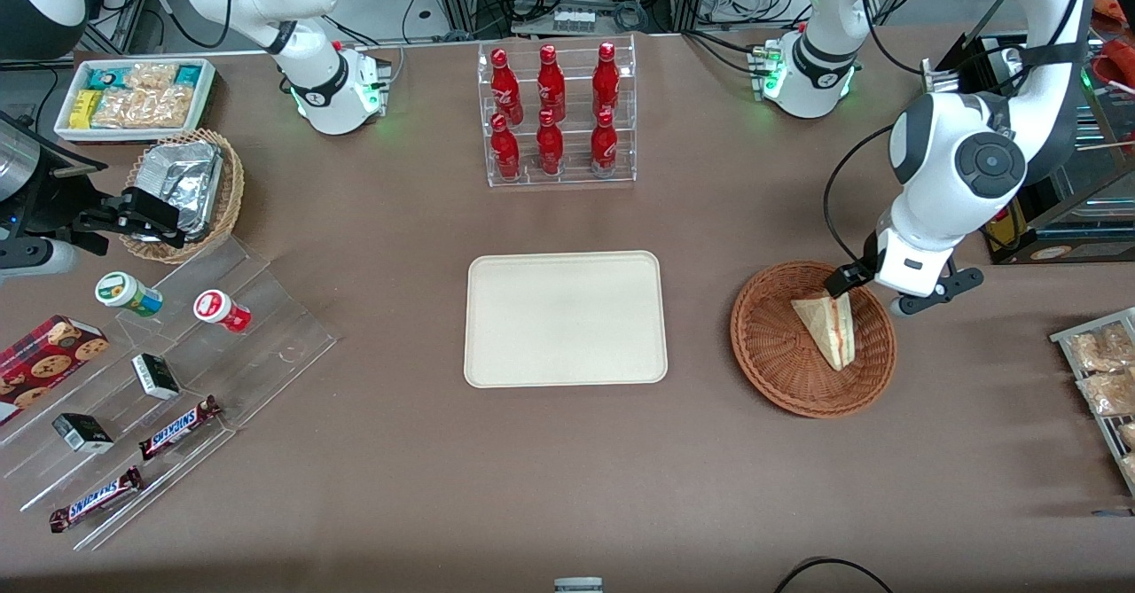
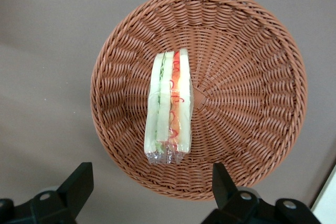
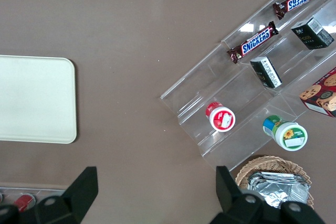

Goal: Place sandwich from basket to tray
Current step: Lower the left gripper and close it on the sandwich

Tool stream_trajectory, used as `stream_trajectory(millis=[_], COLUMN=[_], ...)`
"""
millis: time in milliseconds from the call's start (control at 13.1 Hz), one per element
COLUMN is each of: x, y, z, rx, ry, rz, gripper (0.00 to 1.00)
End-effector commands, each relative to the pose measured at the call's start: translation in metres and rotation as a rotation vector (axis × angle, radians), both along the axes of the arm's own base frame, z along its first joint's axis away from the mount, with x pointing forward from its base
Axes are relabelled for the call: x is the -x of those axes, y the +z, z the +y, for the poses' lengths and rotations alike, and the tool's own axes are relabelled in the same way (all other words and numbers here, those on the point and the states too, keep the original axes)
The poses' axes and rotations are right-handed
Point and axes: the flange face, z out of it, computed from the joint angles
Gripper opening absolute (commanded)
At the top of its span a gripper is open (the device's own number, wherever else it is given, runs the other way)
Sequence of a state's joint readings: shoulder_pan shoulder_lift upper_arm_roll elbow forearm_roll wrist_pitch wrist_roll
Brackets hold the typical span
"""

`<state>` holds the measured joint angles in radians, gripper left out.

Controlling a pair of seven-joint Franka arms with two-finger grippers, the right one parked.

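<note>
While I hold the working arm over the basket, this is my readout:

Table: one brown table top (image 1: 567, 469) carrying everything.
Tray: one flat cream-white rectangular tray (image 1: 566, 318), bare, beside the basket toward the parked arm's end.
Basket: one round reddish-brown wicker basket (image 1: 780, 358).
Bottle rack: one clear rack (image 1: 557, 114) with six red bottles, farther from the front camera than the tray.
Gripper: black two-finger gripper (image 2: 148, 182) above the basket's rim, fingers (image 2: 79, 182) spread wide, holding and touching nothing.
Sandwich: one triangular white-bread sandwich (image 1: 829, 327) with red and green filling, wrapped in clear film, lying in the basket.
</note>
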<state>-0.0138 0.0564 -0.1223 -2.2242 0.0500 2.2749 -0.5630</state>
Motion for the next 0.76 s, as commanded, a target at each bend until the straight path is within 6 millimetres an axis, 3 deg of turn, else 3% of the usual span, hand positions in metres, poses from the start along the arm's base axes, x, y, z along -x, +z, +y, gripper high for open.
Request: stream_trajectory(millis=[0,229,458,534,687], x=[0.004,0.003,0.001,0.002,0.003], y=[-0.026,-0.062,-0.083,-0.085,-0.084], z=[-0.001,-0.002,-0.003,-0.003,-0.002], rx=[0.009,0.020,0.027,0.028,0.026], ry=[0.021,0.021,0.019,0.020,0.020], rz=[-0.021,-0.011,-0.010,-0.005,-0.005], gripper=[1.00,1.00,0.99,0.82,0.02])
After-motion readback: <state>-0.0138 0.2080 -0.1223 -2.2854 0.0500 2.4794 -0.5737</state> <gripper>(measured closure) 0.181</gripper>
